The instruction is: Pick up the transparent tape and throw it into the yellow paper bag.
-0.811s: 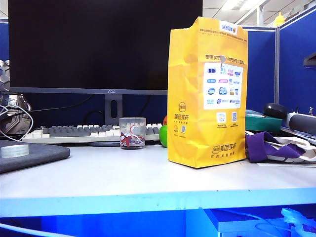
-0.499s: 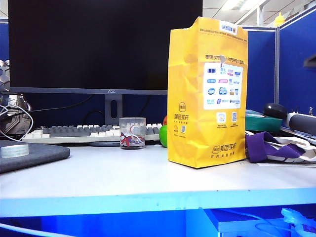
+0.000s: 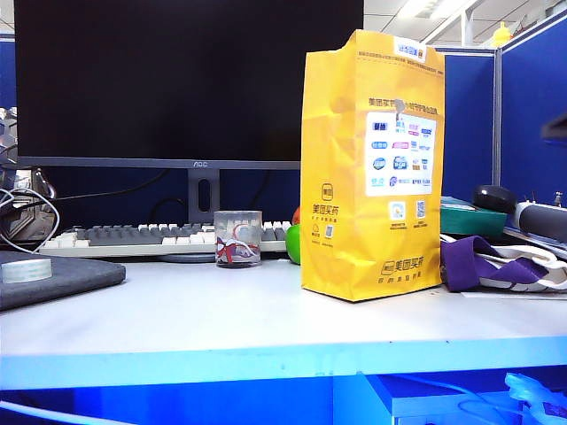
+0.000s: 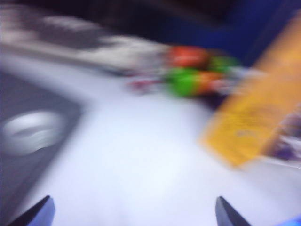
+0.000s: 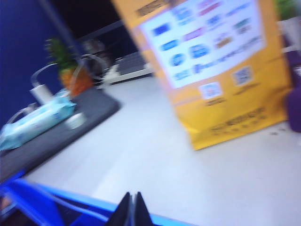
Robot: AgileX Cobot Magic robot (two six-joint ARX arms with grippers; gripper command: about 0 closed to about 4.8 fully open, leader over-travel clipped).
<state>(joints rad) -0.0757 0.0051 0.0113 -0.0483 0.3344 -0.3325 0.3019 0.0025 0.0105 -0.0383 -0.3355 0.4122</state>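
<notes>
Starting position, nothing gripped yet; transparent tape (image 3: pixel 26 270) lies flat on the dark mat (image 3: pixel 80 279) at the counter's (image 3: pixel 266 328) far left, well apart from the yellow paper bag (image 3: pixel 370 168), which stands upright right of centre with its mouth up, so a drop from above should land inside; left pincer (image 4: pixel 134 212) hangs back over the counter's near edge, tips spread wide, released, tape (image 4: pixel 33 132) off to one side of its blurred view, so I judge this arm is the natural one for the pick; right pincer (image 5: pixel 131 213) is low near the counter's front edge, tips pressed together, clenched on nothing, facing the bag (image 5: pixel 214 70); clear cup (image 3: pixel 237 239) and keyboard (image 3: pixel 159 239) sit between tape and bag, worth clearing on the carry.
</notes>
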